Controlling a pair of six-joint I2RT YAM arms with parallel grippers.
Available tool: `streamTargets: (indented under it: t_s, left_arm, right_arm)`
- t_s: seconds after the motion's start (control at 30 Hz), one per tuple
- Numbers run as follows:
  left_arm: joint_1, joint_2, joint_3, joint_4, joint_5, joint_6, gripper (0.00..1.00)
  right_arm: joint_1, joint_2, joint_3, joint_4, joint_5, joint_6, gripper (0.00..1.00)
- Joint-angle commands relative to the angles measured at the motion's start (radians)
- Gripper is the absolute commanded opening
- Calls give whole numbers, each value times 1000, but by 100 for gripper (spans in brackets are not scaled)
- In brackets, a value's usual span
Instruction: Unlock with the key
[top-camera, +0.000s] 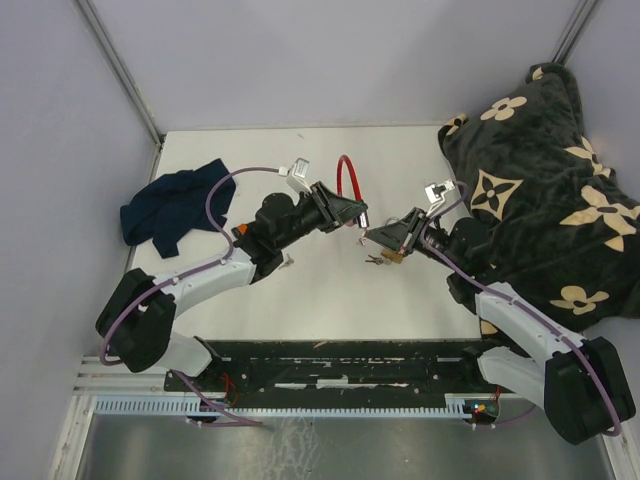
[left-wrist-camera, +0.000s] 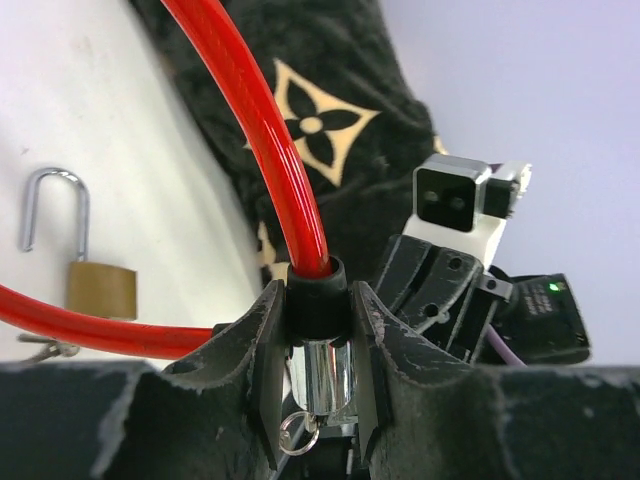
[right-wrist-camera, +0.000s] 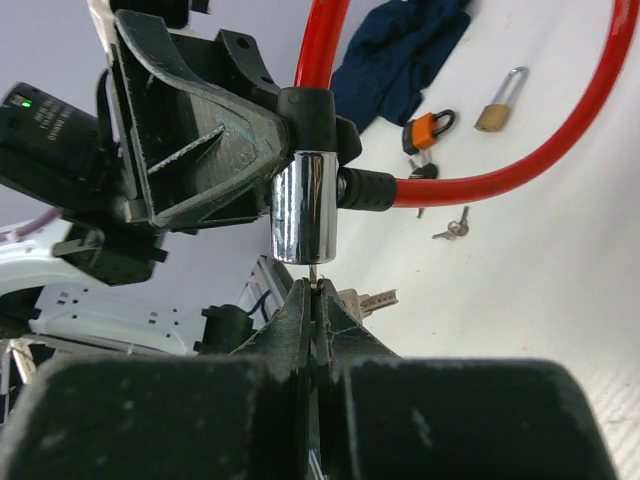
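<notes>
The cable lock (top-camera: 345, 176) is lifted above the middle of the table, and its red cable makes a loop behind it. My left gripper (left-wrist-camera: 320, 335) is clamped around the black collar (left-wrist-camera: 318, 295) and the chrome cylinder (right-wrist-camera: 302, 205), with one finger on each side. My right gripper (right-wrist-camera: 313, 300) is pressed closed on the key (right-wrist-camera: 314, 274). Its thin blade points up into the bottom of the cylinder, but I cannot tell how deep it sits. A second key (right-wrist-camera: 372, 298) hangs beside it.

I judge the cylinder to be hard, smooth metal, so it may slip and rotate between the fingers when I turn. The collar looks like the better place to hold. The cable seems springy and may pull sideways. The key is small, flat and light. I should hold it close to the lock and turn gently, so that it does not bend.
</notes>
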Motion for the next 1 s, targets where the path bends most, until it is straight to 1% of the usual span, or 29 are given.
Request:
streamTargets:
  t_s: [0.0, 0.1, 0.27, 0.4, 0.5, 0.67, 0.8, 0.97]
  left_arm:
    - [-43, -57, -78, 332, 241, -141, 3]
    - [-41, -59, -132, 446, 250, -170, 3]
    - [-30, -55, -204, 617, 255, -213, 3]
    - [-16, -53, -239, 724, 265, -252, 3]
    - [-15, -51, -236, 753, 286, -259, 3]
    - [-16, -42, -219, 790, 307, -273, 3]
    - [-15, -32, -209, 834, 324, -301, 3]
    - [-7, -29, -207, 821, 311, -305, 3]
  right_arm:
    - [-31, 34, 76, 190, 20, 64, 2]
    - [-41, 66, 82, 228, -17, 102, 2]
    - [-62, 139, 66, 358, -47, 201, 2]
    - [-74, 196, 66, 343, -61, 232, 2]
    - [-74, 238, 83, 294, -86, 245, 2]
    - [-74, 293, 89, 360, -116, 316, 2]
    - [-74, 316, 106, 296, -124, 338, 2]
    - [-74, 324, 106, 245, -112, 334, 6]
